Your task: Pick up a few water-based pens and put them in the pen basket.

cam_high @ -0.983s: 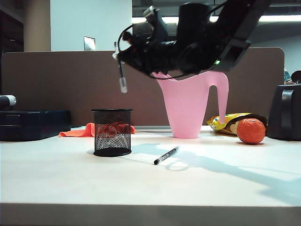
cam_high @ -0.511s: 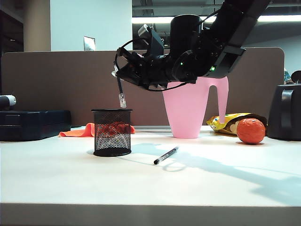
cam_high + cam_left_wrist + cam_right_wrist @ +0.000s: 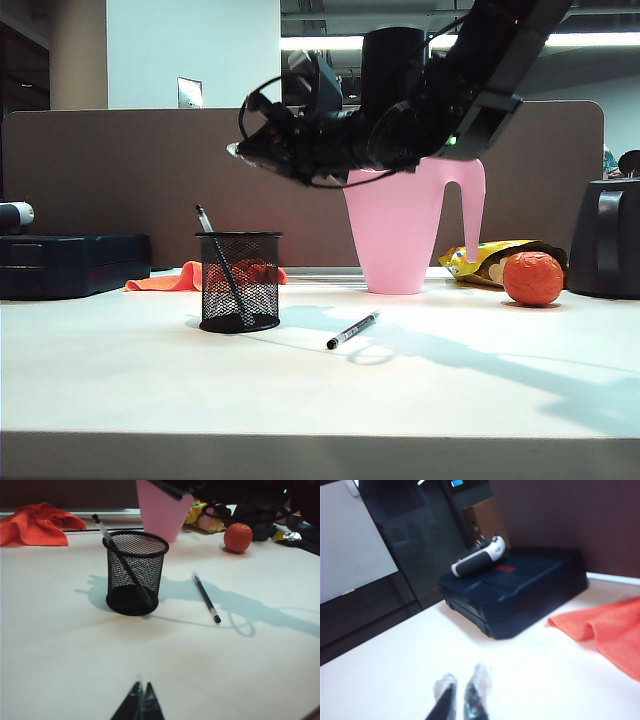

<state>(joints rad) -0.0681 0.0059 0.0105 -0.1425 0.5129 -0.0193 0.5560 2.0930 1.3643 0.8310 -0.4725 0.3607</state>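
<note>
A black wire-mesh pen basket [image 3: 239, 281] stands left of centre on the white worktop [image 3: 320, 390], with one water-based pen [image 3: 222, 265] leaning inside it. A second pen [image 3: 353, 330] lies flat just right of it. Behind are seen a smooth pink watering can [image 3: 405, 230], a crumpled orange cloth [image 3: 170, 278] and an orange ball [image 3: 533, 278]. The right gripper [image 3: 461, 692] hangs above the basket, fingers slightly parted and empty. The left gripper [image 3: 139, 700] is seen low over bare worktop, fingers together.

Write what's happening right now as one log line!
right gripper: open, empty, above pen basket | one pen in basket | second pen on table | left gripper: shut, idle
</note>
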